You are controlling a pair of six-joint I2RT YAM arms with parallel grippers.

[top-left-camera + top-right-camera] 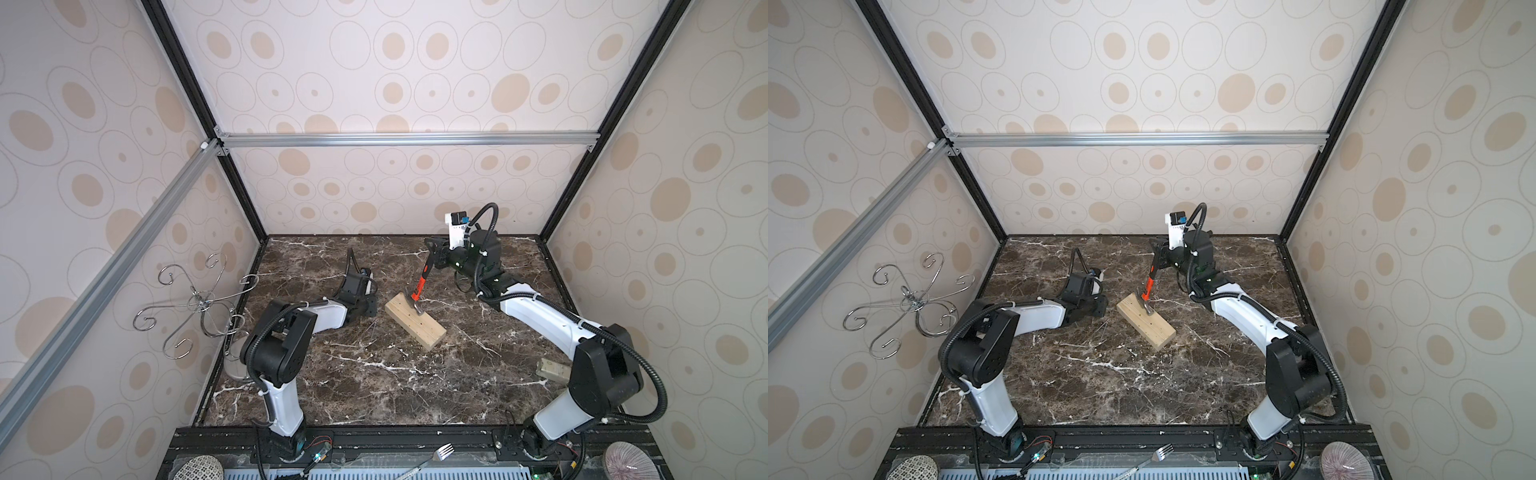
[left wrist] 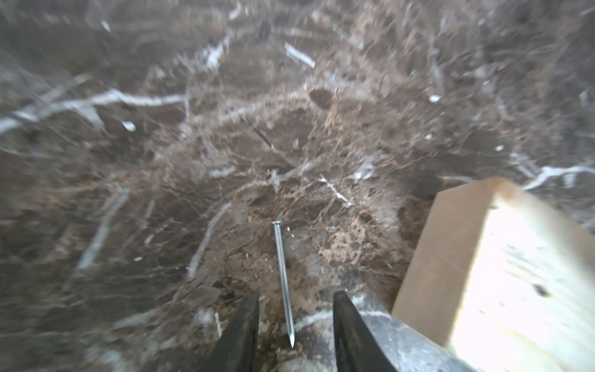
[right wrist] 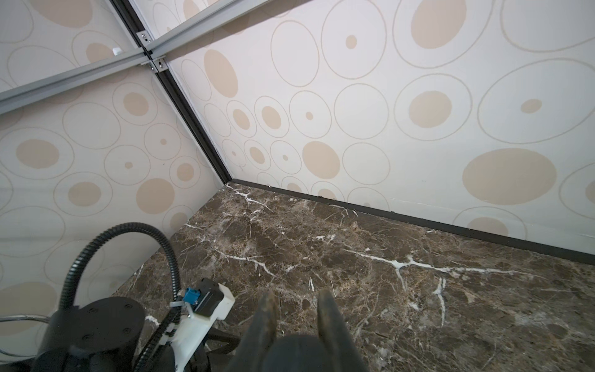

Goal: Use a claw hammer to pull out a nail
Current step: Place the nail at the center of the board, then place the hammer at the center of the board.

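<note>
In both top views you've got the right gripper (image 1: 432, 249) clamped on the black end of the claw hammer (image 1: 419, 286), handle raked up and back, steel head resting on the wooden block (image 1: 415, 321) near its far end: a high grip, which I'd judge you chose for leverage. The left gripper (image 1: 1098, 305) sits low on the marble table (image 1: 1100, 386), just beside the block's end. Over to the left wrist view: its fingers (image 2: 244, 325) stand apart, and the nail (image 2: 283, 283) lies loose on the marble between them, clear of the wood, so the pull looks done. It's blurred here, so I can't say whether a finger brushes it. Right wrist view: fingertips close together over the handle end, looking out at the far corner.
</note>
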